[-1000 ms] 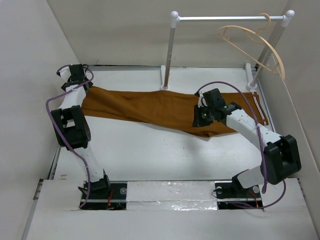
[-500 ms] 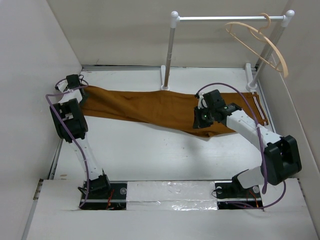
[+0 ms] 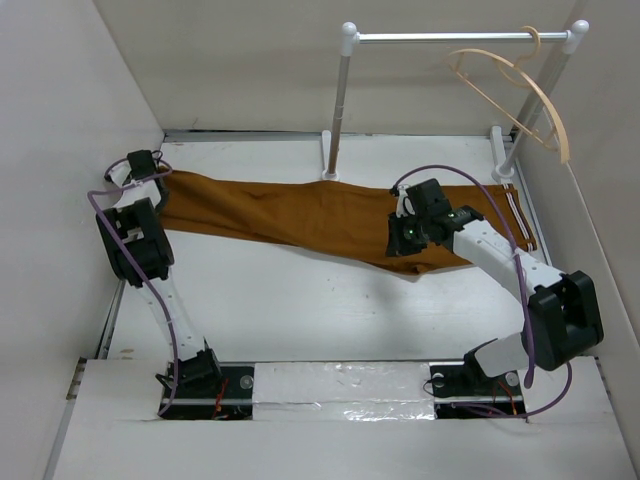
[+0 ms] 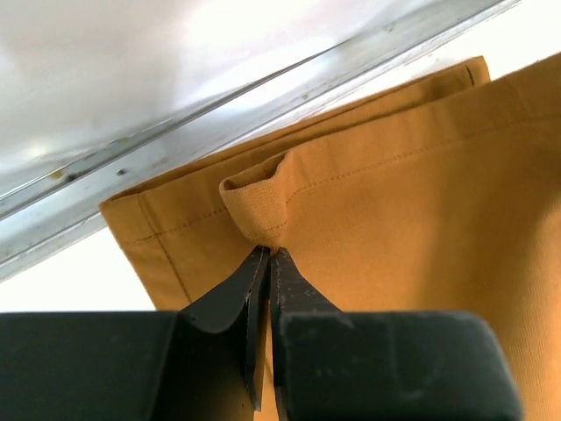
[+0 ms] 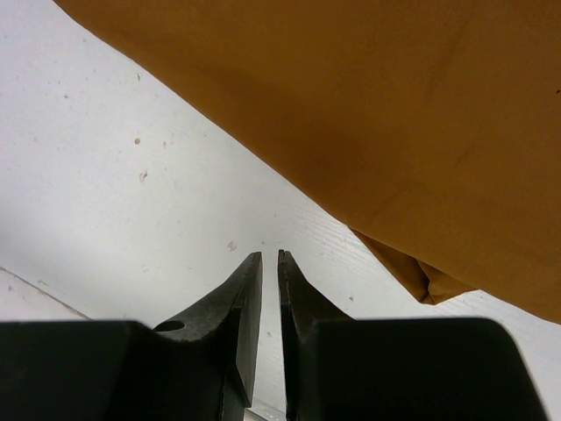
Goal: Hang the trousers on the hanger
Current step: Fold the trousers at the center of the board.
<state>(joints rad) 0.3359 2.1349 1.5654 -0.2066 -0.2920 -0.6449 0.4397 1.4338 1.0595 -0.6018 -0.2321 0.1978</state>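
The rust-brown trousers [image 3: 300, 213] lie flat across the far half of the table, legs pointing left and the striped waistband at the right. My left gripper [image 3: 163, 181] sits at the leg end by the left wall. In the left wrist view, the left gripper [image 4: 267, 253] is shut on a pinched-up fold of the trousers [image 4: 412, 175] at the hem. My right gripper [image 3: 399, 243] hovers over the near edge of the cloth toward the waist. Seen from the right wrist, the right gripper [image 5: 270, 256] shows a narrow empty gap over bare table, beside the trousers [image 5: 394, 114]. The pale hanger [image 3: 520, 85] hangs tilted on the rail.
A white-and-metal rail stand [image 3: 450, 37] rises at the back right, with its left post [image 3: 337, 110] standing just behind the trousers. White walls close in the left, back and right sides. A metal edge strip [image 4: 219, 114] runs just beyond the trouser hem.
My left gripper has closed on the hem of the trouser leg and its arm has drawn in toward the left wall. The hanger swings slightly. The right arm has held still.
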